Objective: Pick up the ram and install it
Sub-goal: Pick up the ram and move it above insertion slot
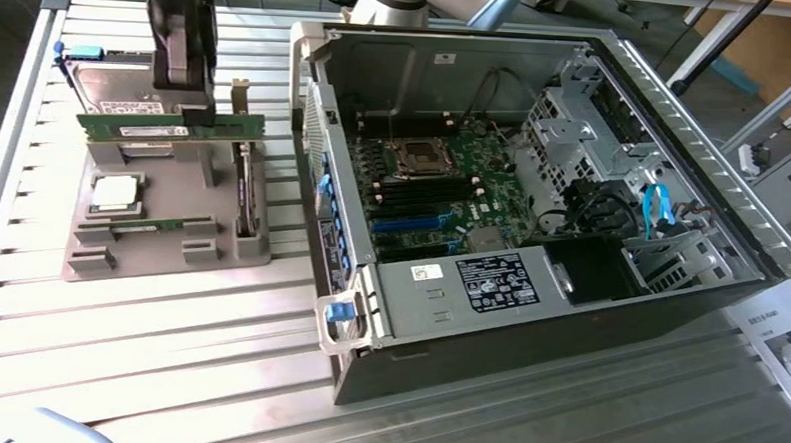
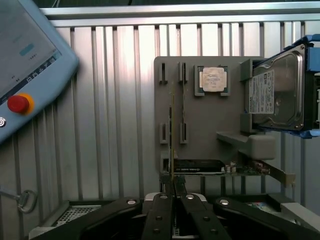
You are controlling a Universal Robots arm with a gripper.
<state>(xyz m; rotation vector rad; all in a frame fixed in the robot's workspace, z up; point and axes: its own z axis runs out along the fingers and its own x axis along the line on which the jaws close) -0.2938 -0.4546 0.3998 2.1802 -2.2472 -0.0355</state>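
My gripper (image 1: 184,112) hangs over the grey parts tray (image 1: 167,257) at the exterior view's left, shut on the ram (image 1: 172,128), a narrow green stick with a pale label, held level above the tray. In the wrist view the black fingers (image 2: 159,210) pinch that ram (image 2: 171,135) edge-on, over the tray (image 2: 200,125). A second green stick (image 2: 183,107) rests in the tray's slots, also seen low on the tray (image 1: 139,227). The open computer case (image 1: 525,317) lies to the exterior view's right, its motherboard (image 1: 437,183) exposed with dark memory slots (image 1: 400,194).
The tray also carries a silver-topped processor (image 1: 114,191), an upright expansion card (image 1: 246,190) and a hard drive (image 1: 114,84). A teach pendant (image 2: 25,65) with a red stop button (image 2: 19,103) lies on the slatted metal table (image 1: 163,351). The case wall (image 1: 324,178) stands between tray and motherboard.
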